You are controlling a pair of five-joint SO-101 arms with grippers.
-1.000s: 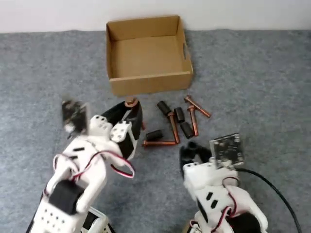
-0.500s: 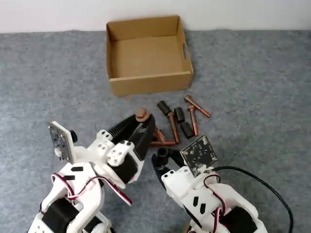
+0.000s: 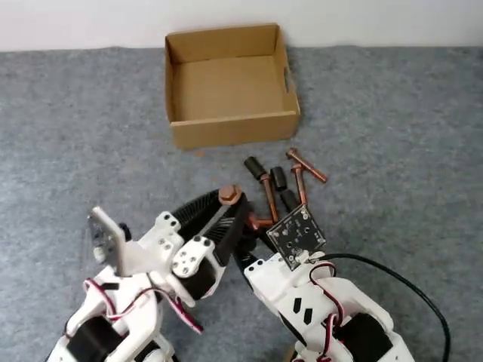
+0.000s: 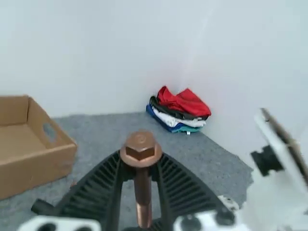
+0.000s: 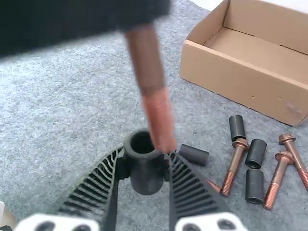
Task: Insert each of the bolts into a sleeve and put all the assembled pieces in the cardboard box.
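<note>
Grey carpet [image 3: 392, 121] all over the table, with a white wall [image 4: 96, 48] at the far side. Open cardboard box [image 3: 234, 130] standing on the far part of the carpet, about in the middle.

On the near side, two white arms, leaning in close together. Left gripper [image 3: 226, 205] closed tight on a copper bolt [image 4: 140, 185]. Pinched just under the six-sided head, with the head up and the thread end pointing down.

Right gripper [image 5: 146, 158] just beside it and lower down, closed on a black sleeve [image 5: 143, 168]. Held standing up, with the round hole facing up. Bolt tip right at the edge of that hole (maybe touching the rim, hard to tell from here).

Between the arms and the box, a small bunch of parts lying flat on the carpet. Loose bolts [image 5: 233, 163] in copper and short loose sleeves [image 5: 256, 153] in black, mixed up together, some touching each other. One more sleeve on its side just past the held one, a little to the right.

Far off in the corner of the room, a small pile of clothes [image 4: 180, 108], red on top.
</note>
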